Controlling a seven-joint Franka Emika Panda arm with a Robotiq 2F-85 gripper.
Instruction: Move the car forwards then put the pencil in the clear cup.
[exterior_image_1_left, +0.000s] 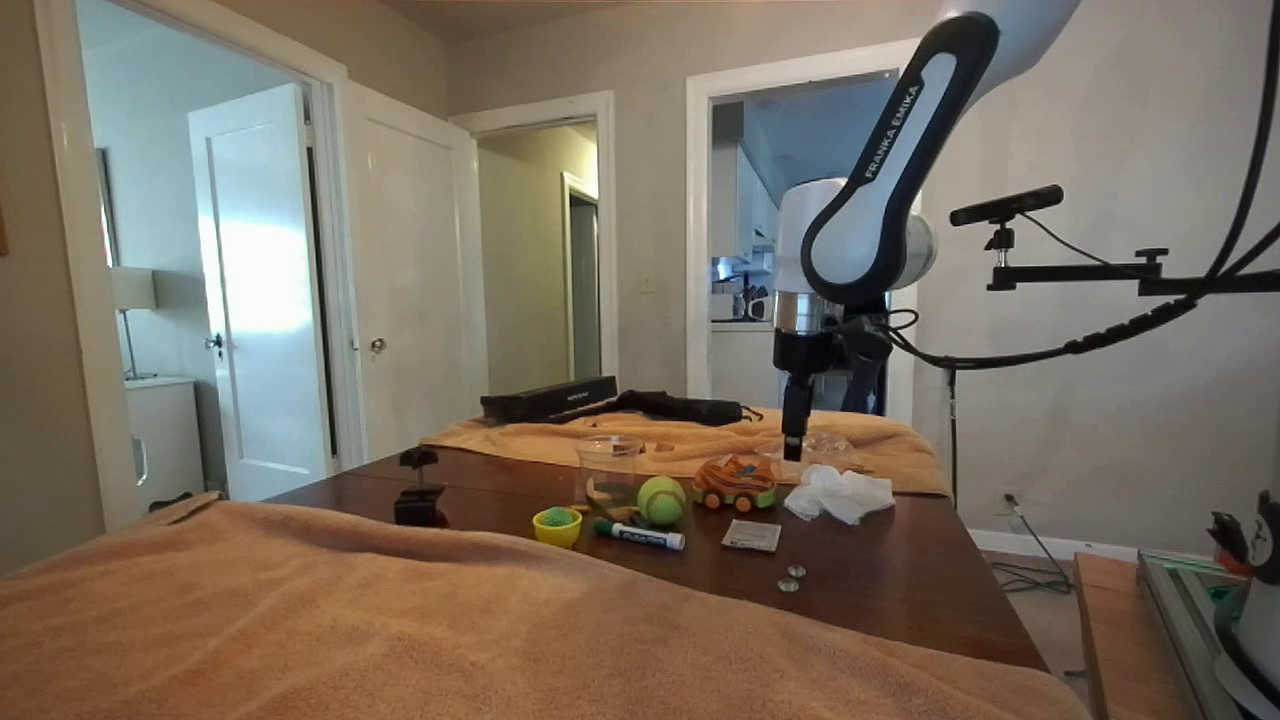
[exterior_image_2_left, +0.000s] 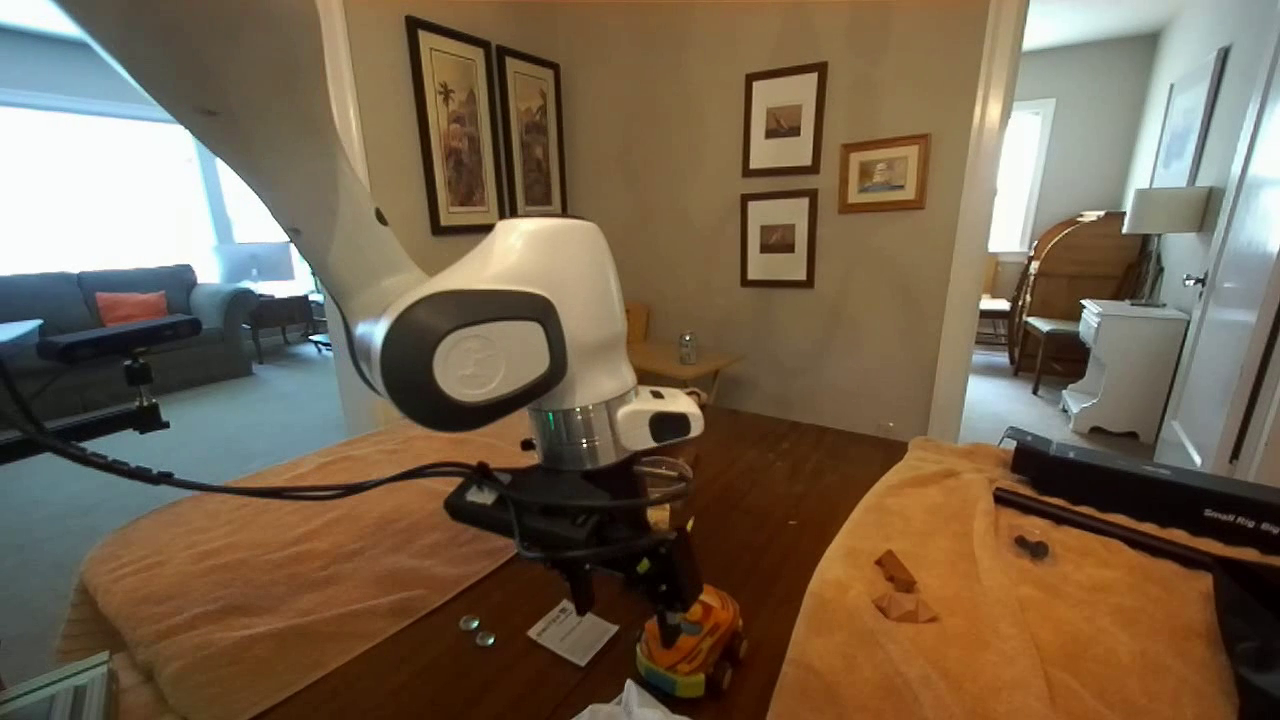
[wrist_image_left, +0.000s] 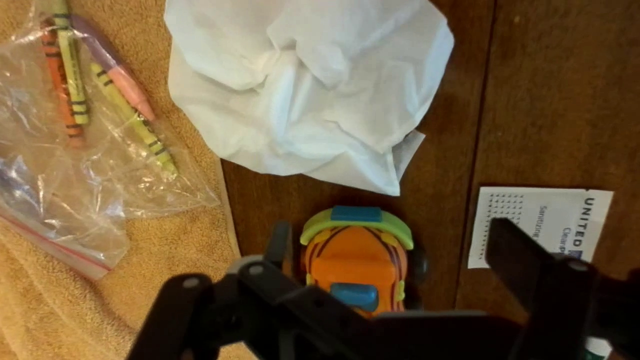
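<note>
An orange toy car (wrist_image_left: 355, 272) with a lime-green bumper and blue parts stands on the brown wooden table; it shows in both exterior views too, at the towel's edge (exterior_image_1_left: 735, 482). Above it hovers my gripper (wrist_image_left: 392, 245), jaws spread wide and holding nothing. Its fingers appear on either side of the car in the wrist view, the left one much nearer. In an exterior view the fingertips (exterior_image_1_left: 793, 447) hang above table height. The clear cup (exterior_image_1_left: 608, 462) stands upright behind a tennis ball; the arm partly covers it in an exterior view (exterior_image_2_left: 668, 470). The pencil is hidden or out of view.
Crumpled white tissue (wrist_image_left: 310, 95) lies near the car, with a bag of crayons (wrist_image_left: 115, 150) on the towel beyond. A tennis ball (exterior_image_1_left: 661, 500), green-capped marker (exterior_image_1_left: 640, 536), small yellow cup (exterior_image_1_left: 557, 530), flat packet (exterior_image_1_left: 752, 536) and glass beads (exterior_image_1_left: 788, 585) share the table.
</note>
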